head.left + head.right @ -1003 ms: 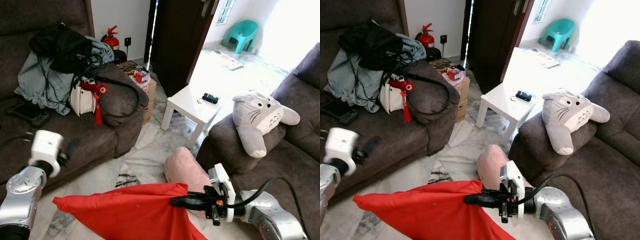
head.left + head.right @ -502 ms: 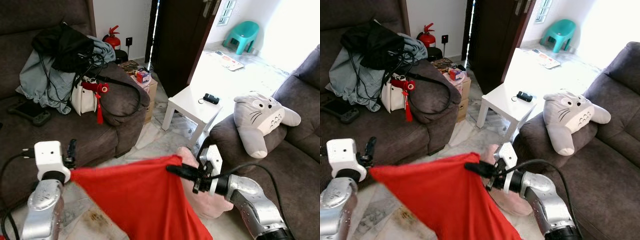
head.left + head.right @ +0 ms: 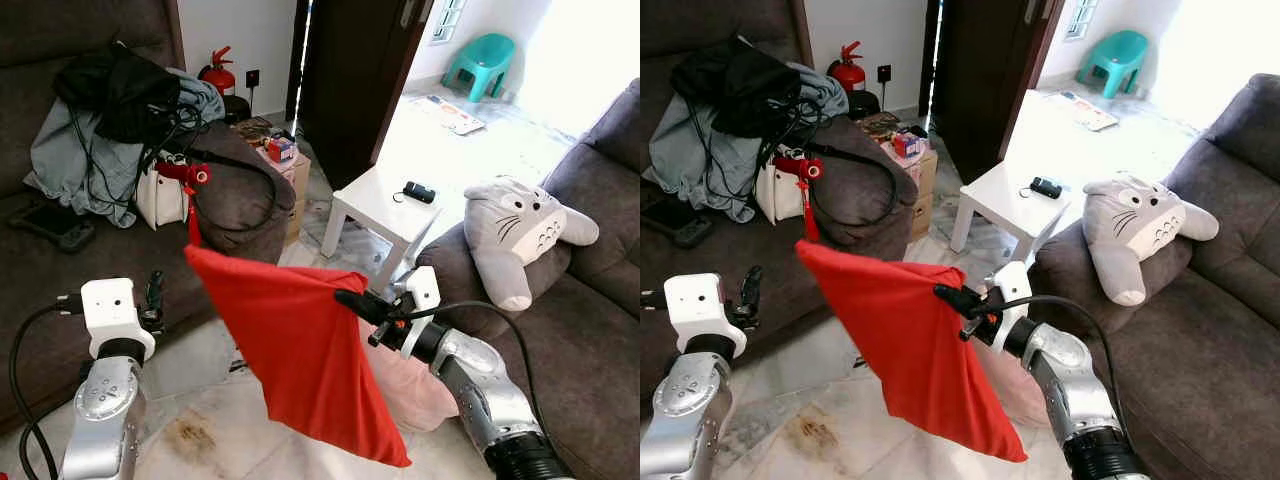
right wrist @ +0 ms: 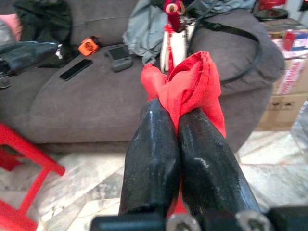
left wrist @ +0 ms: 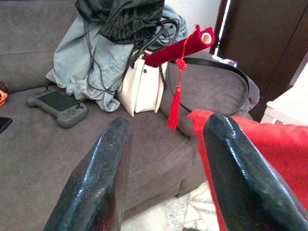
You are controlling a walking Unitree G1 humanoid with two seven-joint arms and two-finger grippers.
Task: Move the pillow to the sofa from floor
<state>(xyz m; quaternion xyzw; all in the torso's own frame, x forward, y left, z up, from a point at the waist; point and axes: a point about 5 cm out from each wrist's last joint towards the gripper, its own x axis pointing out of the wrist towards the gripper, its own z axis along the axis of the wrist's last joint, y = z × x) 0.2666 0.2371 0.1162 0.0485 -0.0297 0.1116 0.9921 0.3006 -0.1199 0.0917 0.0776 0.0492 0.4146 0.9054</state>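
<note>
A limp red pillow (image 3: pixel 300 350) hangs in the air over the marble floor, between the two sofas. My right gripper (image 3: pixel 345 297) is shut on its upper right corner, and the red fabric (image 4: pixel 192 77) bunches up past the closed fingers (image 4: pixel 149 144). The pillow's other top corner sticks out toward the left sofa (image 3: pixel 60 290). My left gripper (image 5: pixel 168 122) is open and holds nothing; it is low at the left sofa's front, with the pillow's edge (image 5: pixel 269 149) beside one finger.
A pink pillow (image 3: pixel 410 385) lies on the floor against the right sofa (image 3: pixel 590 330), which carries a grey plush (image 3: pixel 525 235). Clothes, a white handbag (image 3: pixel 160 200) and a game controller (image 3: pixel 50 225) crowd the left sofa. A white side table (image 3: pixel 385 205) stands behind.
The right gripper has carried the red pillow forward at about the same height. Its far corner has swung up, away from the left gripper.
</note>
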